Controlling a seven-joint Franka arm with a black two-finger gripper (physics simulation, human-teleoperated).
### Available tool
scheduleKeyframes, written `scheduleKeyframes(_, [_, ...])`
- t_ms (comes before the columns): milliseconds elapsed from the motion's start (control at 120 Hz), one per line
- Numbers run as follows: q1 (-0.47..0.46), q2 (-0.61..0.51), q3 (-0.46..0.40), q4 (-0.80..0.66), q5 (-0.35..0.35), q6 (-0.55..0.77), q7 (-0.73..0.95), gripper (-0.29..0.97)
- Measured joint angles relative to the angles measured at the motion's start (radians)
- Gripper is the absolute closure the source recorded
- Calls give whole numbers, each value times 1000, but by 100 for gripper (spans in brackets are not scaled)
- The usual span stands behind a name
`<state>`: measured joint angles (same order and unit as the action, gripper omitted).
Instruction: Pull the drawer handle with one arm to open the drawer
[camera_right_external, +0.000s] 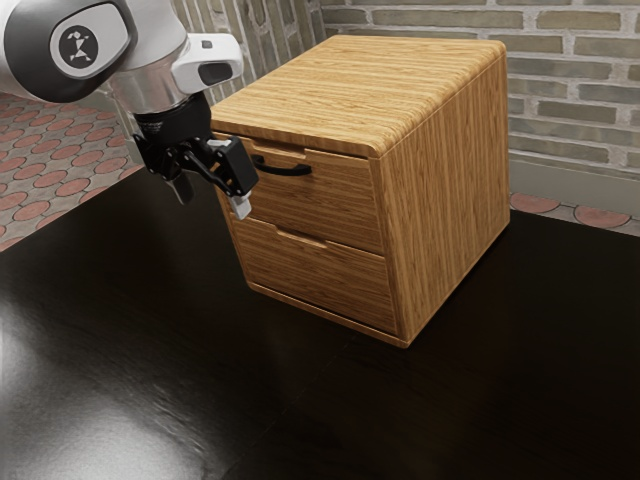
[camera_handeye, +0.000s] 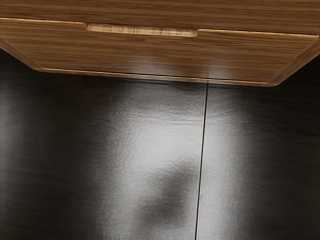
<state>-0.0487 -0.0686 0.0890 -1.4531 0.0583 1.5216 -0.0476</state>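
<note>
A wooden cabinet with two drawers stands on the dark table. The top drawer carries a black bar handle, and its front sits flush with the cabinet. My gripper hangs just off the cabinet's front corner, toward the exterior view's left of the handle and slightly below it. Its fingers are open and hold nothing; one white-tipped fingertip is close to the drawer front. The lower drawer has a recessed grip, which lies below my hand in the wrist view.
A grey brick wall runs behind the cabinet, and a red tiled floor lies past the table at the exterior view's left. A thin seam crosses the glossy tabletop under my hand.
</note>
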Motion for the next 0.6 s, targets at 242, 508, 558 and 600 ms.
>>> scheduleKeyframes(242, [10, -12, -15, 216, -10, -50, -40, 0])
scheduleKeyframes(508, [-3, -4, -79, 339, -6, -111, -510, 0])
scheduleKeyframes(558, [8, 1, -80, 325, -4, -98, -591, 0])
scheduleKeyframes(600, [17, 3, -80, 306, -3, -84, -653, 0])
